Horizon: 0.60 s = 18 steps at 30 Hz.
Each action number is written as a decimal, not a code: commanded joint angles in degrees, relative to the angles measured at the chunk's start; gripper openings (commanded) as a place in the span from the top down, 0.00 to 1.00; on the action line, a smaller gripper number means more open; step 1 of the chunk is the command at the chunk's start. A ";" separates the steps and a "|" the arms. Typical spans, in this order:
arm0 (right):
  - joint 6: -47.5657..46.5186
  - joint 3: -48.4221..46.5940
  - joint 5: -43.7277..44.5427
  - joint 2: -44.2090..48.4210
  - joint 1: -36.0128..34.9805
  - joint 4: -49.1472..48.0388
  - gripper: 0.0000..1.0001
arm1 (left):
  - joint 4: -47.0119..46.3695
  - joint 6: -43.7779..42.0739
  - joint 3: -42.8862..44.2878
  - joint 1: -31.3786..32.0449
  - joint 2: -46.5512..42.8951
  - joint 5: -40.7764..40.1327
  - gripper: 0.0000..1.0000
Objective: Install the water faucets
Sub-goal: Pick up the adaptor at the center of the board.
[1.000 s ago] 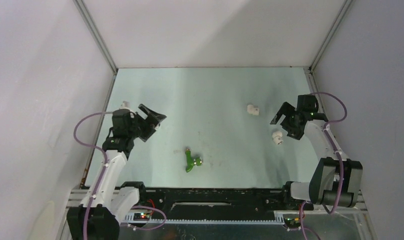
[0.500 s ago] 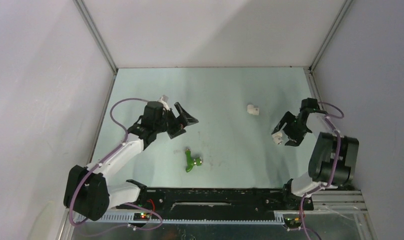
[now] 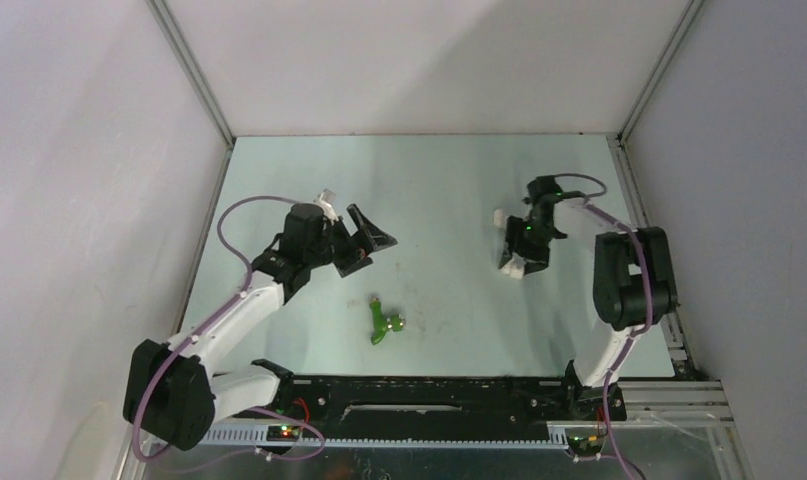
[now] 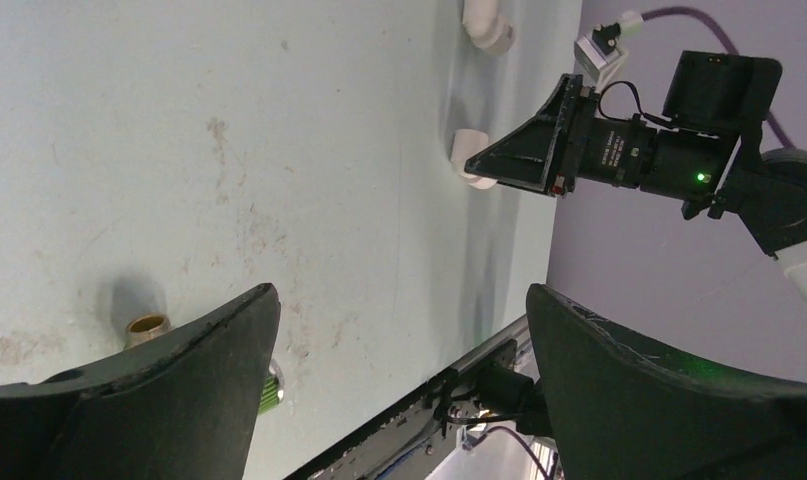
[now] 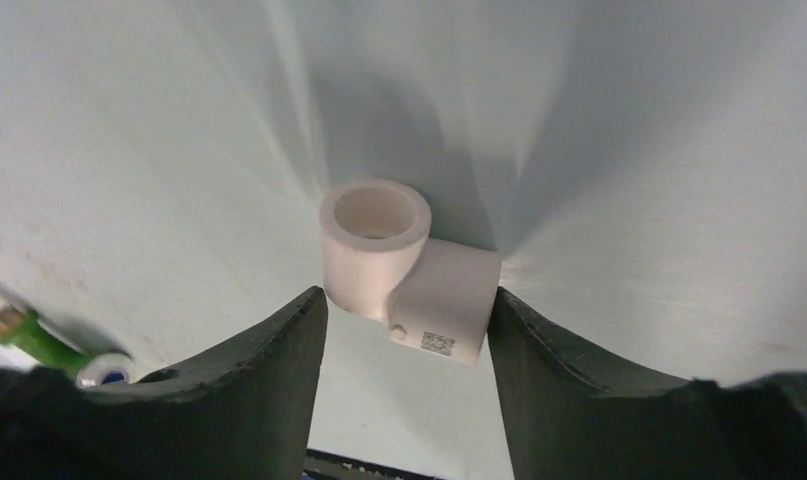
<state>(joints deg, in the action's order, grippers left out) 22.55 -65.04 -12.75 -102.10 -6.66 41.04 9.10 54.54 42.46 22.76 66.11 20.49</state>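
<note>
My right pincer has swung from the right edge toward the middle, bringing a white pipe elbow with it, jaws half closed against its sides. My left pincer has reached inward and hangs wide open, empty. The green faucet lies untouched at lower centre. I judge this the fetching step. Next, the faucet's thread must meet the elbow's mouth. I count one faucet and two elbows, the second elbow just above.
</note>
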 commanded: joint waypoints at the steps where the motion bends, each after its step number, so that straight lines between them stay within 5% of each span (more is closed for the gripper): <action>1: -2.51 -4.39 -4.90 -3.30 -8.57 3.97 0.40 | 1.11 1.30 -2.03 0.37 -3.17 -1.27 0.02; 6: 0.53 -6.07 -18.35 -6.75 -13.93 3.25 0.42 | -0.61 3.22 -5.12 0.44 -4.67 -0.77 0.02; 13: 1.06 -5.61 -15.89 -4.60 -13.29 4.35 0.28 | -5.24 5.05 -5.89 1.09 0.85 2.81 0.02; 18: 4.81 -1.62 -21.01 1.28 -10.55 0.70 0.20 | -5.64 1.81 1.55 2.04 11.22 6.39 0.03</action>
<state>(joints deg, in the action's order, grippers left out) 23.99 -68.62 -28.77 -107.66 -19.31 43.86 6.55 58.37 37.19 23.62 70.76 22.70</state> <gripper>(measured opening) 0.775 0.983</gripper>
